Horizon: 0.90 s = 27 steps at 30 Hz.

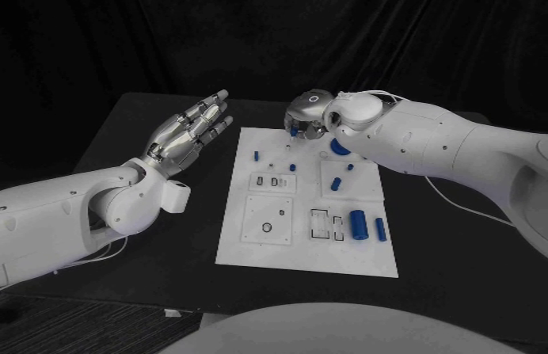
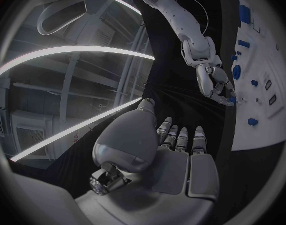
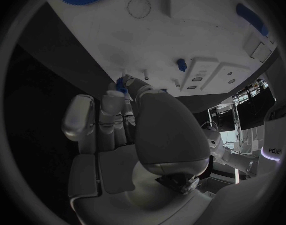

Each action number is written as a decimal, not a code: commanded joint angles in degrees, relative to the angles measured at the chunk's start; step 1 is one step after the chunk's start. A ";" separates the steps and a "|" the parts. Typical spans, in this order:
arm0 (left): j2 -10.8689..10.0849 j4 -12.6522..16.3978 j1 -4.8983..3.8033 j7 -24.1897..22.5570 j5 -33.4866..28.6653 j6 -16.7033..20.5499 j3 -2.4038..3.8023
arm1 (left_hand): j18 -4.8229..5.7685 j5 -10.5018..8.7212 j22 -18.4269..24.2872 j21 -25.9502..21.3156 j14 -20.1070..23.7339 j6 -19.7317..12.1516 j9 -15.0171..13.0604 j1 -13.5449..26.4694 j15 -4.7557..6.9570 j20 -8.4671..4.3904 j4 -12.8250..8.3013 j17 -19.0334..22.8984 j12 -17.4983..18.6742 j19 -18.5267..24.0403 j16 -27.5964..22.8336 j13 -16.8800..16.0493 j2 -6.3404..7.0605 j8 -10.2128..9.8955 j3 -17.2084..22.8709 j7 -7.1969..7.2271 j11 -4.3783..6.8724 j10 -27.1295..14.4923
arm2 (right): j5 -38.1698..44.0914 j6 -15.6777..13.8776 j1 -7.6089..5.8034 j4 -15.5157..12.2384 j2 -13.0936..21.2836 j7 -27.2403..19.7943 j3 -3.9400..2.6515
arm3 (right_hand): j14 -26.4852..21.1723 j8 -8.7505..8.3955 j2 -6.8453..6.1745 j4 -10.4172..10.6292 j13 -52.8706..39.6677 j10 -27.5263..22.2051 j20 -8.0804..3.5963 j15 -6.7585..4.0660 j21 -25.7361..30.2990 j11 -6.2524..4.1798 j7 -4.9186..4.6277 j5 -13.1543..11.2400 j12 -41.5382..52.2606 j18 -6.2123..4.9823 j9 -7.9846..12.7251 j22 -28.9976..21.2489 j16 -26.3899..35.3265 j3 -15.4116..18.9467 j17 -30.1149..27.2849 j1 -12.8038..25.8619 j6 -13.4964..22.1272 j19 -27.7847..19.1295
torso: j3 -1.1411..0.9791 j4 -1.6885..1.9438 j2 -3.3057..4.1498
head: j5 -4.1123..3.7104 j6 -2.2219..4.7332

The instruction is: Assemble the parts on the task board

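The white task board (image 1: 265, 247) lies in the middle of the black table, with small blue parts on it. My right hand (image 1: 306, 112) hangs over the board's far edge, fingers pointing down. In the right wrist view its thumb and a finger pinch a small blue part (image 3: 119, 85) just above the board (image 3: 199, 30). The left wrist view shows that part (image 2: 232, 100) at the right hand's (image 2: 213, 80) fingertips. My left hand (image 1: 188, 132) is raised to the left of the board, flat and open, holding nothing, as its palm (image 2: 174, 155) shows.
On the board lie a blue gear (image 1: 339, 146), partly under my right arm, a thick blue cylinder (image 1: 359, 223), a slimmer one (image 1: 380, 229), another (image 1: 338, 184), and small pegs (image 1: 258, 155) (image 1: 292, 166). Bare black table (image 1: 149, 275) surrounds the board.
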State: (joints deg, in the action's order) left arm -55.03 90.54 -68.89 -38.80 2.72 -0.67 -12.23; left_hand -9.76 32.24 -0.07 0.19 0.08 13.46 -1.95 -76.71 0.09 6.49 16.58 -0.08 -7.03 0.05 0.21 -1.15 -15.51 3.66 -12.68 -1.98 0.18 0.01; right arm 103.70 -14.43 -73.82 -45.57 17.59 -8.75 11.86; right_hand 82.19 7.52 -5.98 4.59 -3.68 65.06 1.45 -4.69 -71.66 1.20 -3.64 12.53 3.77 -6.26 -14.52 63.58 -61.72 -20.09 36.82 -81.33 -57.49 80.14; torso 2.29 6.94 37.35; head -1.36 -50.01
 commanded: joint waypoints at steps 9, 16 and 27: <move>0.10 0.12 -0.14 -2.09 0.12 -1.15 0.06 | -0.52 0.31 0.07 -0.19 -0.08 1.00 -0.11 -0.62 -0.51 0.58 0.07 0.08 -0.55 -0.05 -0.21 0.01 -0.14 0.43 0.37 -0.32 -0.53 0.08 | 0.15 1.62 0.85 1.31 -0.95 1.44 -0.03 | -0.63 -0.81 -0.22 0.09 -0.04 -1.19 0.42 0.37 0.26 0.17 -0.01 -0.25 -0.28 0.54 -0.07 0.09 0.35 -0.56 -0.04 0.35 1.31 -0.39 | 0.03 -0.03 -0.06 | 0.10 0.01; 0.06 0.09 -0.14 -1.90 0.12 -1.22 0.06 | -0.53 0.34 0.07 -0.19 -0.08 1.04 -0.12 -0.65 -0.53 0.62 0.07 0.08 -0.63 -0.05 -0.21 -0.01 -0.13 0.45 0.38 -0.37 -0.58 0.09 | 0.15 2.01 1.16 1.63 -1.23 1.68 -0.04 | -0.78 -1.01 -0.28 0.08 -0.04 -1.52 0.48 0.43 0.27 0.24 0.01 -0.26 -0.29 0.54 -0.07 0.14 0.47 -0.63 -0.19 0.36 1.57 -0.49 | 0.04 -0.01 -0.09 | 0.09 0.01; 0.16 -0.13 -0.14 -1.66 0.11 -1.46 0.06 | -0.53 0.36 0.07 -0.19 -0.08 1.08 -0.12 -0.67 -0.60 0.69 0.08 0.08 -0.75 -0.05 -0.21 -0.02 -0.15 0.48 0.41 -0.45 -0.68 0.12 | 0.15 1.80 1.24 1.69 -1.17 2.27 -0.04 | -1.63 -3.87 -1.03 -0.07 -0.01 -7.10 1.16 1.16 0.60 1.21 1.93 -0.34 -0.22 0.43 0.94 0.34 0.79 -0.83 -0.29 0.64 6.38 -1.26 | 0.05 -0.02 -0.13 | 0.20 0.01</move>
State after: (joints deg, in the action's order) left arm -54.97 90.36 -68.89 -38.81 2.73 -1.34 -12.23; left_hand -9.75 32.23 -0.06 0.20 -0.12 14.14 -2.00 -76.90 -0.11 6.89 16.59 -0.06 -7.49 0.06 0.21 -1.15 -15.71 3.88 -12.69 -2.25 0.00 0.20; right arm 103.66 -13.04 -72.69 -43.94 16.39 -8.03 11.84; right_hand 80.96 3.93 -6.49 4.58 -3.68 58.52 2.47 -3.47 -71.44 2.30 -2.00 12.54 3.77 -6.27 -13.76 63.92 -61.23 -20.73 36.58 -80.80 -51.70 79.12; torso 2.33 6.92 37.23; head -1.18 -50.01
